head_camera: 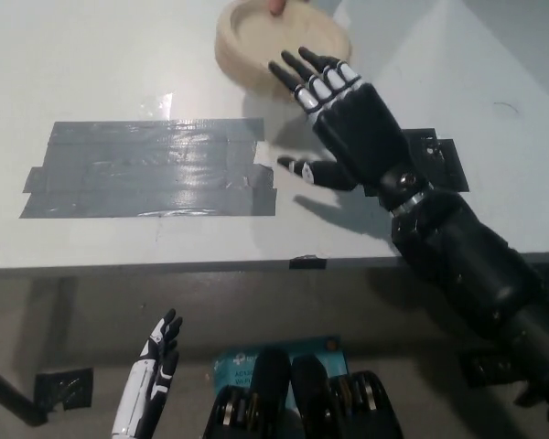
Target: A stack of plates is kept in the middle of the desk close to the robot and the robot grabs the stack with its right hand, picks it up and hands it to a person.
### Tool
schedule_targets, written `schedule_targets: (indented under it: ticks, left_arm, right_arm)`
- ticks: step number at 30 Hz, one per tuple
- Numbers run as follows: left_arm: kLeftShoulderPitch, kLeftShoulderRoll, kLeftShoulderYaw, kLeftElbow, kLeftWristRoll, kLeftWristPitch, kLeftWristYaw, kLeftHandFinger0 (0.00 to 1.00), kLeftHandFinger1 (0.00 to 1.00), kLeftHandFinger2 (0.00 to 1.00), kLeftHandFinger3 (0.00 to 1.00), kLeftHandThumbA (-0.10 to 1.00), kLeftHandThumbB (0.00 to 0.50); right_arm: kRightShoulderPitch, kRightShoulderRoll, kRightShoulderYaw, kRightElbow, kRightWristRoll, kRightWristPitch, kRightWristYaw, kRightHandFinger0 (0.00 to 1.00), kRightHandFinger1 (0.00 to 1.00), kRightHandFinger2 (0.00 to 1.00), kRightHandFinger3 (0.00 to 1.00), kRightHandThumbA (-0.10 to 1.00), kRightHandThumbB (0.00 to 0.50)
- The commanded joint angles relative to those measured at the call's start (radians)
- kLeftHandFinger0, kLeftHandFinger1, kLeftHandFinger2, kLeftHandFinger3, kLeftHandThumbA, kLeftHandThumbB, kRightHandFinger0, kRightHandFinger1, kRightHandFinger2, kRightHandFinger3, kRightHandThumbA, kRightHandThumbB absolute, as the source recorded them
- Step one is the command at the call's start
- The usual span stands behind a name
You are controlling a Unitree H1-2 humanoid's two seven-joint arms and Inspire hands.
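Note:
The stack of tan plates is at the top middle of the head view, held up by a person's hand at the picture's top edge. My black right hand is open just below and right of the stack, fingers spread, no longer touching it. It hovers over the white desk. My white left hand hangs below the desk edge at the lower left, fingers apart and holding nothing.
A wide patch of grey tape covers the desk's middle left. Dark tape pieces lie on the desk beside my right forearm. The desk's front edge runs across the picture.

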Motion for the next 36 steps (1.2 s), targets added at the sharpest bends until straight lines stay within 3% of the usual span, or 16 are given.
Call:
schedule_targets:
  ticks: [1,5,8,10,13,18,23,25,27,28,30,31,32,33,34,36]
  left_arm:
    - [-0.014,0.002,-0.006,-0.034,-0.007,-0.033,0.000,1.00,1.00,1.00,1.00,1.00,0.274]
    - [-0.019,0.001,-0.005,-0.022,-0.009,-0.042,0.002,1.00,1.00,1.00,1.00,1.00,0.268]
    - [-0.014,0.002,-0.006,-0.021,-0.004,-0.045,0.009,1.00,1.00,1.00,1.00,1.00,0.265]
    - [-0.011,0.001,-0.005,-0.018,-0.004,-0.045,0.010,1.00,1.00,1.00,1.00,1.00,0.273]
    - [-0.009,0.000,-0.003,-0.023,-0.001,-0.038,0.010,1.00,1.00,1.00,1.00,1.00,0.274]
    - [-0.008,0.001,-0.002,-0.018,0.000,-0.041,0.010,1.00,1.00,1.00,1.00,1.00,0.267]
    - [-0.010,-0.003,-0.003,-0.008,0.000,-0.044,0.014,1.00,1.00,1.00,1.00,1.00,0.262]
    - [-0.006,-0.004,-0.003,-0.012,0.003,-0.039,0.014,1.00,1.00,1.00,1.00,1.00,0.262]
    - [-0.005,-0.005,-0.002,-0.013,0.002,-0.038,0.013,1.00,1.00,1.00,1.00,1.00,0.262]
    - [-0.005,-0.005,-0.002,-0.013,0.000,-0.040,0.013,1.00,1.00,1.00,1.00,1.00,0.261]
    - [-0.001,-0.005,-0.004,-0.016,0.002,-0.038,0.012,1.00,1.00,1.00,1.00,1.00,0.260]
    - [-0.002,-0.005,-0.004,-0.016,0.001,-0.038,0.011,1.00,1.00,1.00,1.00,1.00,0.259]
    - [-0.003,-0.004,-0.004,-0.016,-0.001,-0.038,0.009,1.00,1.00,1.00,1.00,1.00,0.257]
    - [-0.003,-0.004,-0.004,-0.018,-0.001,-0.037,0.008,1.00,1.00,1.00,1.00,1.00,0.254]
    - [-0.003,-0.003,-0.005,-0.019,-0.001,-0.036,0.007,1.00,1.00,1.00,1.00,1.00,0.253]
    - [-0.006,-0.002,-0.005,-0.017,-0.002,-0.041,0.006,1.00,1.00,1.00,1.00,1.00,0.249]
  right_arm:
    - [0.050,-0.090,-0.105,-0.448,0.241,0.142,0.461,1.00,1.00,1.00,1.00,0.93,0.500]
    - [0.100,-0.137,-0.142,-0.610,0.282,0.168,0.521,1.00,1.00,1.00,1.00,0.94,0.500]
    - [0.175,-0.192,-0.188,-0.785,0.325,0.192,0.545,1.00,1.00,1.00,1.00,0.91,0.500]
    - [0.249,-0.222,-0.232,-0.906,0.381,0.200,0.533,1.00,1.00,1.00,1.00,0.80,0.500]
    - [0.377,-0.252,-0.291,-1.105,0.429,0.238,0.521,1.00,1.00,1.00,1.00,0.82,0.500]
    - [0.562,-0.250,-0.352,-1.314,0.410,0.235,0.442,1.00,1.00,1.00,1.00,0.88,0.500]
    - [0.839,-0.197,-0.336,-1.426,0.442,0.159,0.317,1.00,1.00,1.00,1.00,0.82,0.499]
    - [0.948,-0.150,-0.302,-1.356,0.456,0.091,0.248,1.00,1.00,1.00,1.00,0.74,0.460]
    - [0.989,-0.125,-0.292,-1.325,0.475,0.072,0.233,1.00,1.00,1.00,1.00,0.72,0.464]
    - [1.039,-0.097,-0.284,-1.258,0.501,0.049,0.218,1.00,1.00,1.00,1.00,0.54,0.403]
    - [1.090,-0.067,-0.284,-1.181,0.521,0.008,0.197,1.00,1.00,1.00,1.00,0.38,0.372]
    - [1.104,-0.049,-0.288,-1.132,0.532,-0.023,0.176,1.00,1.00,1.00,1.00,0.20,0.272]
    - [1.119,-0.026,-0.295,-1.079,0.545,-0.059,0.155,1.00,1.00,1.00,1.00,0.08,0.293]
    - [1.125,-0.015,-0.300,-1.054,0.543,-0.084,0.140,1.00,1.00,1.00,0.90,-0.09,0.268]
    - [1.130,-0.005,-0.307,-1.021,0.530,-0.115,0.118,1.00,1.00,1.00,0.82,-0.10,0.244]
    - [1.155,0.020,-0.319,-0.936,0.536,-0.180,0.101,1.00,1.00,1.00,0.84,-0.06,0.264]
